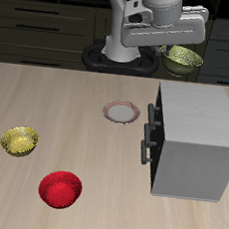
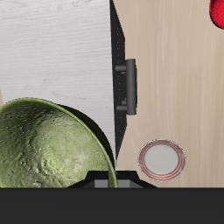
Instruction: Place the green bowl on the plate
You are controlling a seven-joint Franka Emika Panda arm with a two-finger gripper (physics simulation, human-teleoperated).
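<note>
The green bowl (image 1: pixel 182 60) is olive with a pale mottled inside. My gripper (image 1: pixel 172 44) is shut on its rim and holds it in the air, tilted, above the back of the grey box. In the wrist view the green bowl (image 2: pixel 48 150) fills much of the frame close to my gripper (image 2: pixel 105 179). The plate (image 1: pixel 121 111) is flat with a white-grey centre and a pinkish-red rim. It lies on the table beside the box's handle side, nearer the table's front edge than the bowl. It also shows in the wrist view (image 2: pixel 162 158).
A grey box (image 1: pixel 194 140) with a dark handle (image 1: pixel 145 138) stands beside the plate; its top (image 2: pixel 52 44) and handle (image 2: pixel 129 86) show in the wrist view. A yellow bowl (image 1: pixel 20 141) and a red bowl (image 1: pixel 60 189) sit nearer the table's front edge.
</note>
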